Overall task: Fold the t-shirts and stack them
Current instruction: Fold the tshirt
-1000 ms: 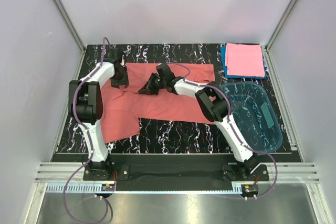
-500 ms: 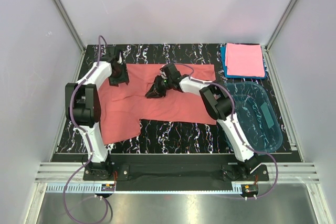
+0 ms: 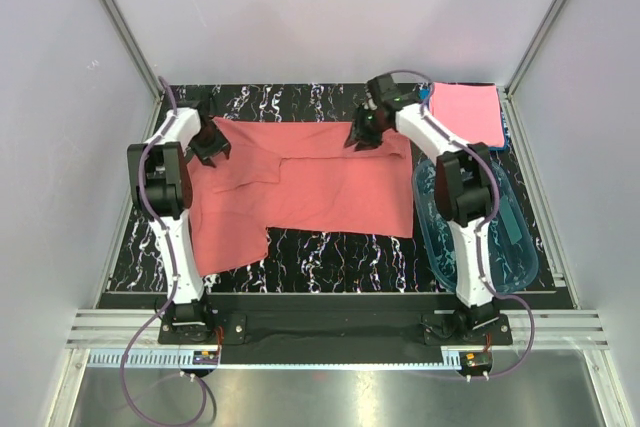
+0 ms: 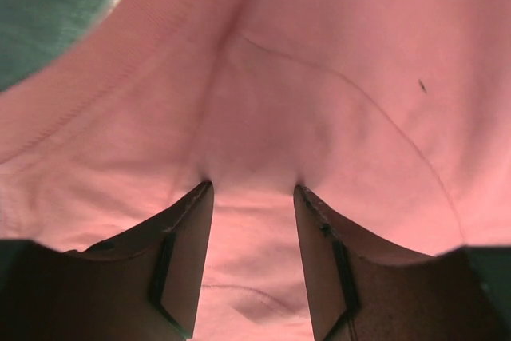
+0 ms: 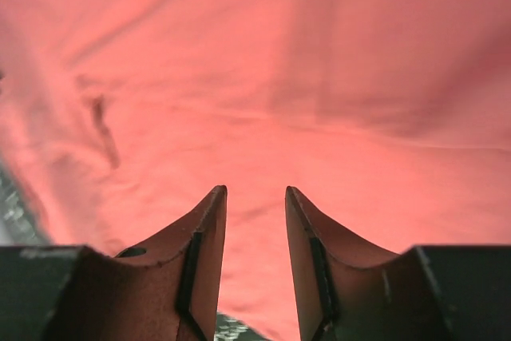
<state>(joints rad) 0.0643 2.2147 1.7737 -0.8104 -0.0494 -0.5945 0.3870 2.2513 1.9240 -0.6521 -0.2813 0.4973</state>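
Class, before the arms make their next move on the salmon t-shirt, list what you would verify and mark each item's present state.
1. Left gripper jaws apart: ok.
2. Right gripper jaws apart: ok.
3. Both over the far edge of the salmon t-shirt: ok.
4. Shirt lying smooth: not ok, creased towards the left.
5. Blue tub apart from the shirt's right edge: cannot tell.
6. Folded pink t-shirt lying square in the far right corner: ok.
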